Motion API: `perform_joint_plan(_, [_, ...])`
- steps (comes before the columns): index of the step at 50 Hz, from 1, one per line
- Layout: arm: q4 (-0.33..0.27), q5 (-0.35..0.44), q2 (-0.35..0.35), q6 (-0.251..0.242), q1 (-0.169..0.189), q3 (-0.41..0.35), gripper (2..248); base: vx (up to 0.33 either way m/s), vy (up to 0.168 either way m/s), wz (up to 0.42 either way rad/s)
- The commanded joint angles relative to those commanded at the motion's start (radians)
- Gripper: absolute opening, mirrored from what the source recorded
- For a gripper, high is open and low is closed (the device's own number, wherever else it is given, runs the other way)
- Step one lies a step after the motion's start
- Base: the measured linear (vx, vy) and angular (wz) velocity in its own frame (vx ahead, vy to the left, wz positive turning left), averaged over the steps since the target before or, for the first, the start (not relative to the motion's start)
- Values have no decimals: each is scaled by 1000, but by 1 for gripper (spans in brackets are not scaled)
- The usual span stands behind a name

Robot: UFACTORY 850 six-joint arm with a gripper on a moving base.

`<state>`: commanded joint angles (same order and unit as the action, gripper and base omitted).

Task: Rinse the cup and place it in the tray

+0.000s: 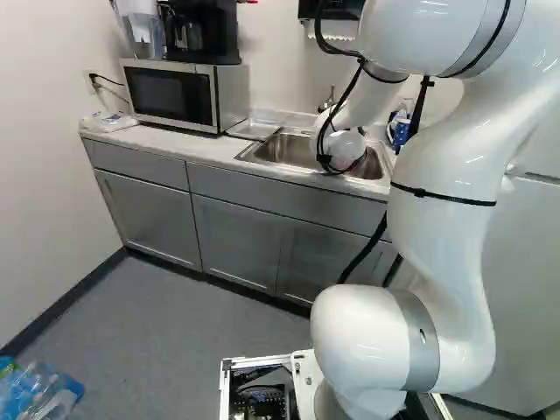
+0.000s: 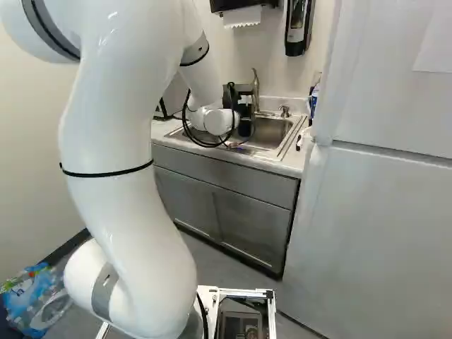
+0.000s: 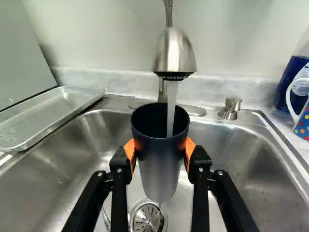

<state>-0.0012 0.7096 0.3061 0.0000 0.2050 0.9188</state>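
Water point(image 3: 171, 108) falls from the faucet point(image 3: 175, 54) into the dark cup point(image 3: 159, 166), held mouth up over the sink point(image 3: 263, 166). The gripper point(image 2: 243, 109) is closed on the cup, an orange pad point(image 3: 130, 151) pressing each side. In the right base view the gripper is small and dark, and the black shape at its end is probably the cup. The metal tray point(image 3: 70, 100) lies beside the sink, near the microwave point(image 1: 171, 92). A dotted mug point(image 3: 303, 118) stands on the sink's other side.
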Motion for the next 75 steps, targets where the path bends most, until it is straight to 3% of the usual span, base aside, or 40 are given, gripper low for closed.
perform_joint_plan(75, [0, 0, 0, 0, 0, 0, 119, 0, 0, 0])
